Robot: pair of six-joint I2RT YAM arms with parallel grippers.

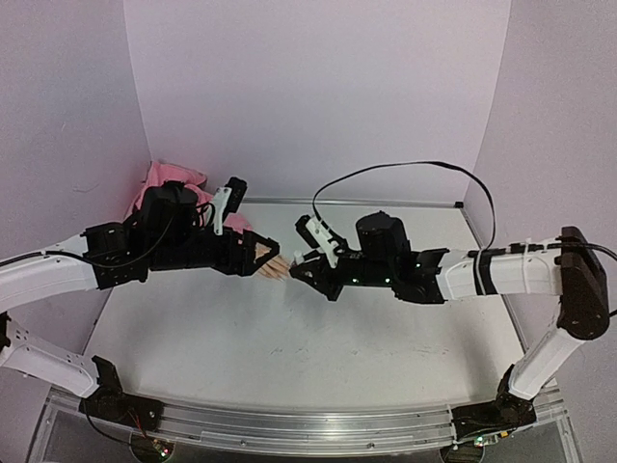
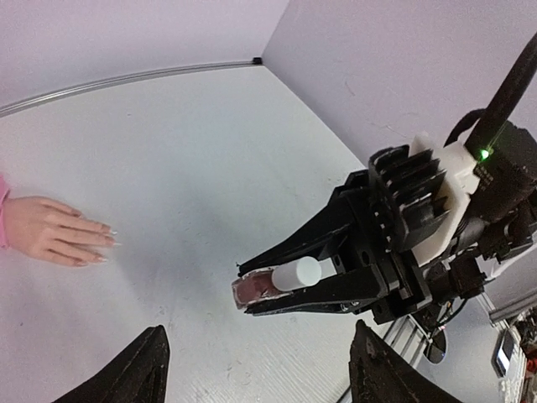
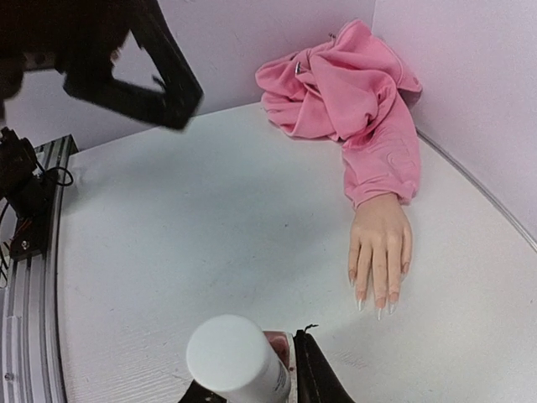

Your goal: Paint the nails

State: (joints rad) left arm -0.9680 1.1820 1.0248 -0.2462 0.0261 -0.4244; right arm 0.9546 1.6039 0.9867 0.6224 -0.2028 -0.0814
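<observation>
We see the table (image 1: pixel 289 347), with the sleeve (image 3: pixel 352 92) bunched in its far left corner. Our left gripper (image 2: pixel 260 348) hangs spread wide and empty, and our right gripper (image 1: pixel 301 268) clamps the bottle (image 2: pixel 281 280). The hand (image 3: pixel 379 252) lies flat between them, its nails (image 3: pixel 377 304) pointing at the bottle.

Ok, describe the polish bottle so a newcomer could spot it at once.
Find the right arm reaching in over the white table. Pinched between its black fingers is the nail polish bottle. It is the only bottle here: pinkish body, white cylindrical cap, unlike the flesh-coloured mannequin hand lying flat nearby.
</observation>
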